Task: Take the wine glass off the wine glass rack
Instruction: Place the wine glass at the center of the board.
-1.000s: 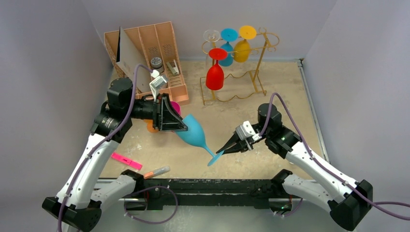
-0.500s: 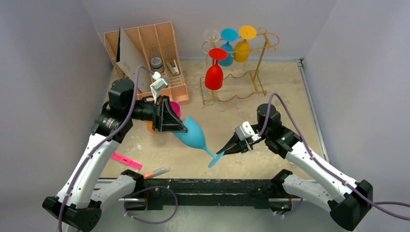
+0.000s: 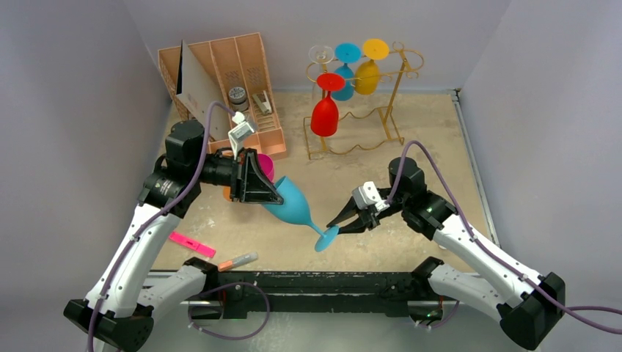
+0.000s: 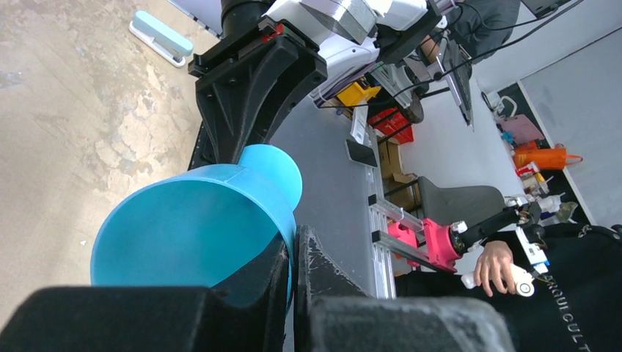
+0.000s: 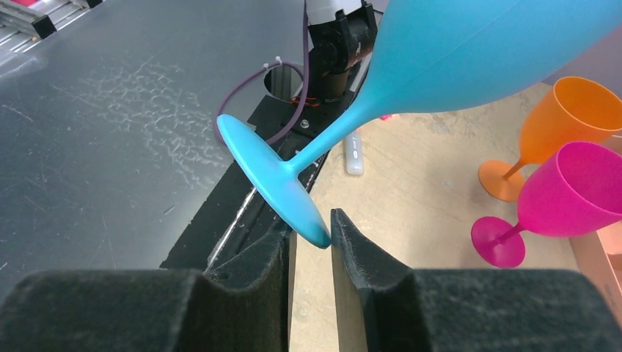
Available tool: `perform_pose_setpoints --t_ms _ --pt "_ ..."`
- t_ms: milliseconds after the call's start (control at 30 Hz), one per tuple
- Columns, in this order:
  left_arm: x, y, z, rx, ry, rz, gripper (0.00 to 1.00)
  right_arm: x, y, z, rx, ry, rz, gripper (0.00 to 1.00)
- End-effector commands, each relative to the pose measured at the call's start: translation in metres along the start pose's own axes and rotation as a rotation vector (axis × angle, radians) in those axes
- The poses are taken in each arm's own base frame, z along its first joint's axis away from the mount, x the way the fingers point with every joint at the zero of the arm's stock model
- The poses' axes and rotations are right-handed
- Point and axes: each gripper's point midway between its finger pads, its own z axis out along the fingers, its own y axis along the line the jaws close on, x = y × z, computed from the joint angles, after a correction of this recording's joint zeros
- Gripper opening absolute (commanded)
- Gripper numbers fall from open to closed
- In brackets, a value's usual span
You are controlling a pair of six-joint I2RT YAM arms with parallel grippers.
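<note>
top external view: the blue wine glass is off the wine glass rack and hangs in the air between the two hands, with the rack well beyond both. its long axis slants from the bowl at the left gripper down to the foot at the right gripper. left wrist view: the left gripper is clenched on the bowl's rim, one finger inside the wall and one outside, and the stem points away from the hand. right wrist view: the right gripper stands slightly parted, released, with the foot's edge lying in the gap and the stem rising up and to the right of the fingers. judgement: the left arm alone bears the glass, and the right should back off the foot before any set-down.
</note>
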Motion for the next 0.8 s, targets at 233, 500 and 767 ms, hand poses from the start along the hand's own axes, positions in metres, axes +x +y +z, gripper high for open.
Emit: perform_pose_setpoints --t_ms 233,500,767 --pt "-0.002 -0.01 -0.004 -0.021 -0.015 0.091 0.0 0.001 -0.01 -0.002 0.052 0.032 0.032 0.43" --pt "0.003 0.01 -0.005 -0.124 -0.001 0.04 0.0 0.012 -0.03 -0.007 0.178 0.091 0.042 0.56" --pt "0.014 0.046 -0.011 -0.304 0.019 -0.036 0.0 0.029 -0.07 -0.027 0.452 0.178 0.083 0.6"
